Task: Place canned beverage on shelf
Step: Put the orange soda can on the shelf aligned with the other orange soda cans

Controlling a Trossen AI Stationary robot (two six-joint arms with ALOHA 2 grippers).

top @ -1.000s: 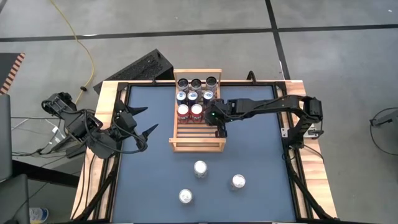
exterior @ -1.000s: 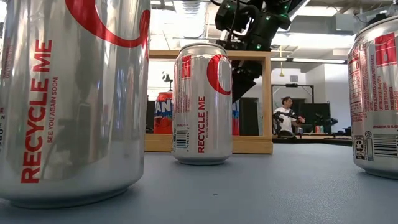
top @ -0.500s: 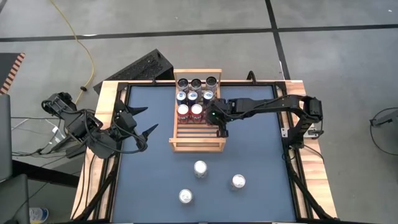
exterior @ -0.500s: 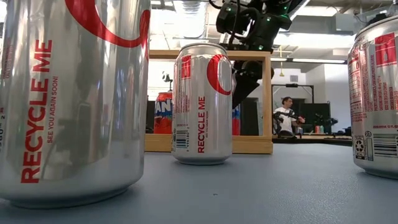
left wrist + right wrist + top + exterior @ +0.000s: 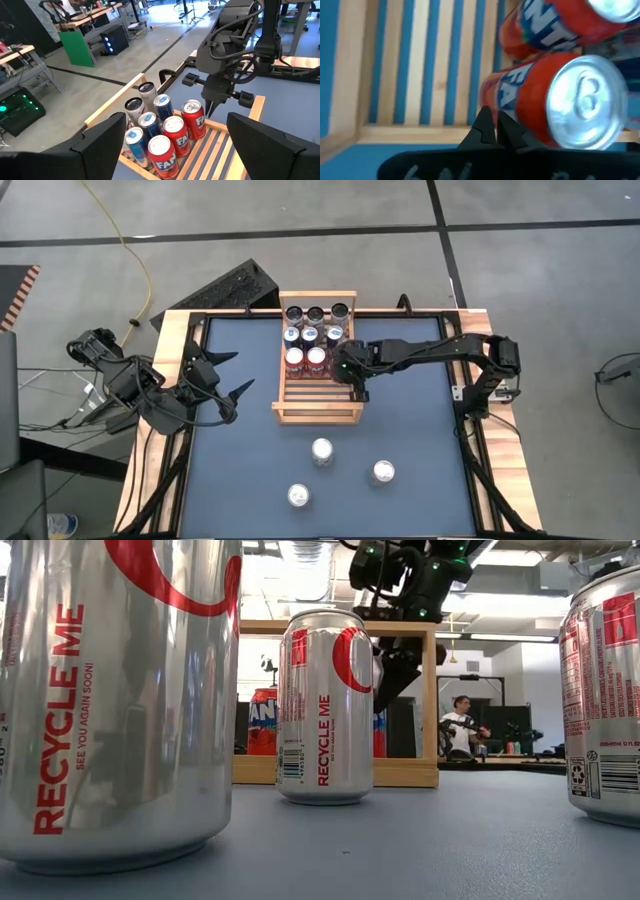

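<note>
1. Your right gripper (image 5: 361, 392) is over the shelf (image 5: 316, 412), by its right side, fingers pinched fully together with nothing between them. In the left wrist view you can see its tips (image 5: 210, 108) pointing down just beside the nearest orange can (image 5: 194, 119).

2. The right wrist view puts those closed tips (image 5: 492, 131) right next to an orange can's side (image 5: 555, 102), over the slats. Touching or just a hair apart, can't tell.

3. The shelf sits at the far middle of the table (image 5: 240, 480). On its far half there are three rows: dark-topped cans (image 5: 316, 314) at the far rail, then blue-and-white cans (image 5: 311, 335), then three orange cans (image 5: 305, 359). The third spot in the orange row, on the right, is where your right arm sits, but the left wrist view shows a can there. The near half is bare slats.

4. Three silver cans (image 5: 322, 450) stand loose on the table, nearer than the shelf, upright and well apart from each other. In the low view the middle one (image 5: 325, 706) stands in front of the shelf.

5. Your left gripper (image 5: 232, 375) is parked at the table's left edge, fingers spread wide, holding nothing.

6. A person (image 5: 462, 726) sits way back in the room behind the table.
</note>
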